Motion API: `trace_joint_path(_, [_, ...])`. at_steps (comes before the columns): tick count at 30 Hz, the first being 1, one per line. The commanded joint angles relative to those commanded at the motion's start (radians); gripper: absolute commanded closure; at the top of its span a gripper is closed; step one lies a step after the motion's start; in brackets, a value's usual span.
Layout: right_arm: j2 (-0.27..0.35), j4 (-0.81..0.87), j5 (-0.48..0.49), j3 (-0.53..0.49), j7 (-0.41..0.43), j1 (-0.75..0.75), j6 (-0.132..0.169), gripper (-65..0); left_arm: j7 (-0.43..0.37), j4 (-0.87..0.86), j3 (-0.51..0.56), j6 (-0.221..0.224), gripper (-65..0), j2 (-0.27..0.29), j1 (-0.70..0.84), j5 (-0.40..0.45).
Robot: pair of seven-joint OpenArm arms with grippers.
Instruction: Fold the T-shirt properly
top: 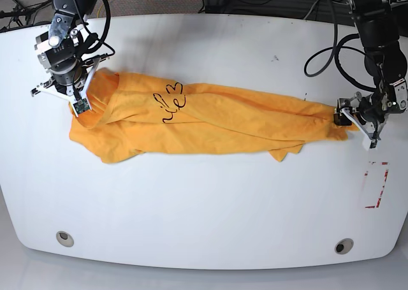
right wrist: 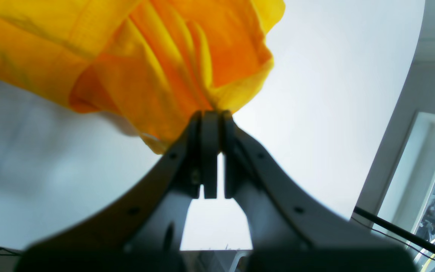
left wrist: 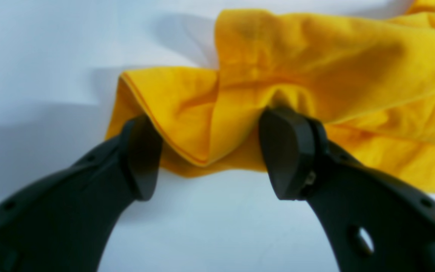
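T-shirt [top: 210, 121] on table [top: 204, 207], left gripper [top: 344, 116] and right gripper [top: 80, 102] at opposite ends

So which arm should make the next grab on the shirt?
Probably the left gripper: its jaws are open around a fold of the T-shirt hem and only need closing. The right gripper is already shut on cloth.

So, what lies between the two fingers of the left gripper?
In the left wrist view, a hemmed fold of the T-shirt sits between the open fingers of the left gripper, over the white table.
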Motion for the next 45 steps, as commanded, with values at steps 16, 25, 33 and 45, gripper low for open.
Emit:
trace_joint_path(16, [0.002, -0.002, 0.000, 0.003, -0.001, -0.002, 0.000, 0.0, -0.006, -0.010, 0.001, 0.001, -42.0, -0.007, -0.024, -0.018])
trace_joint_path(25, [0.003, -0.001, 0.001, 0.004, 0.000, -0.001, 0.000, 0.0, -0.011, -0.018, 0.008, 0.000, -41.0, -0.002, -0.021, -0.009])
trace_joint_path(33, [0.000, -0.001, 0.000, 0.004, -0.001, 0.000, 0.000, 0.0, -0.014, -0.044, 0.009, -0.001, -40.0, 0.002, -0.025, -0.011])
trace_joint_path(45, [-0.002, -0.003, 0.002, 0.007, -0.002, 0.004, 0.000, 0.0, -0.018, -0.047, 0.019, -0.003, -32.0, 0.017, -0.028, -0.008])
